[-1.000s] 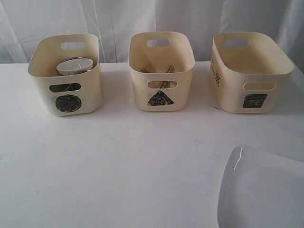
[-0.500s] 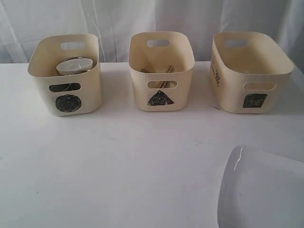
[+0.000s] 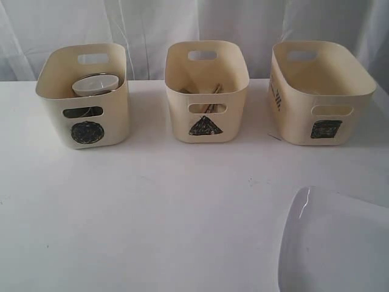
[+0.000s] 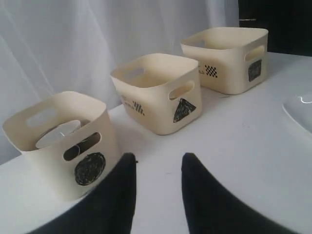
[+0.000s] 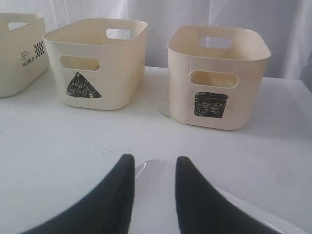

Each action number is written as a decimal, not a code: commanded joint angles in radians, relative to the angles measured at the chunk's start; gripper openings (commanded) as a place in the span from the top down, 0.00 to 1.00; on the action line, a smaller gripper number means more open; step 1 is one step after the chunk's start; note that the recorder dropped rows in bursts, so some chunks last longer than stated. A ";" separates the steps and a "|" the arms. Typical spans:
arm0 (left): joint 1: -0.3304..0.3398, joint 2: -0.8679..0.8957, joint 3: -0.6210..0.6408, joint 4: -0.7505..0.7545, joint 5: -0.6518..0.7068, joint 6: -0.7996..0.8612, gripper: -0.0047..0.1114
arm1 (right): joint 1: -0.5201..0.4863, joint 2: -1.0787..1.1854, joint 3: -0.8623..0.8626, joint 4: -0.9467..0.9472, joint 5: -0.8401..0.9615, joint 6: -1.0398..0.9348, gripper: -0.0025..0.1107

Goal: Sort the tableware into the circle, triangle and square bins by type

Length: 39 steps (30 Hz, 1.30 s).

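Note:
Three cream bins stand in a row at the back: the circle bin [image 3: 58, 115] on the left, the triangle bin [image 3: 182, 118] in the middle, the square bin [image 3: 295, 121] on the right. A round bowl [image 3: 95, 84] rests high in the circle bin, with something dark under it. Wooden chopsticks [image 3: 211, 91] lie in the triangle bin. The large white square plate [image 3: 340, 243] lies at the front right. My right gripper [image 5: 155, 158] is open, with nothing between its fingers. My left gripper [image 4: 159, 157] is open and holds nothing, well in front of the bins.
A white curtain hangs behind the bins. The white table [image 3: 152, 213] runs from the bins to the front edge. Neither arm shows in the exterior view. The inside of the square bin is mostly hidden.

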 commanded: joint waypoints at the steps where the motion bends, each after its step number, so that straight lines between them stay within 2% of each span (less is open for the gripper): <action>1: -0.003 -0.007 0.169 -0.071 -0.151 0.015 0.64 | -0.009 -0.006 0.006 -0.006 -0.008 0.000 0.73; 7: -0.003 -0.007 0.311 -0.089 -0.276 0.011 0.64 | -0.009 -0.006 0.006 -0.009 -0.008 0.000 0.73; 12: -0.003 -0.007 0.311 -0.102 -0.232 0.011 0.64 | -0.009 -0.006 0.006 -0.009 -0.008 0.000 0.73; 25: 0.009 -0.007 0.311 -0.102 -0.221 0.011 0.64 | -0.009 -0.006 0.006 -0.009 -0.008 0.000 0.73; 31: 0.088 -0.007 0.311 -0.102 -0.221 0.011 0.64 | -0.009 -0.006 0.006 -0.009 -0.008 0.000 0.73; 39: 0.259 -0.007 0.311 -0.102 -0.221 0.015 0.64 | -0.009 -0.006 0.006 -0.009 -0.008 0.000 0.73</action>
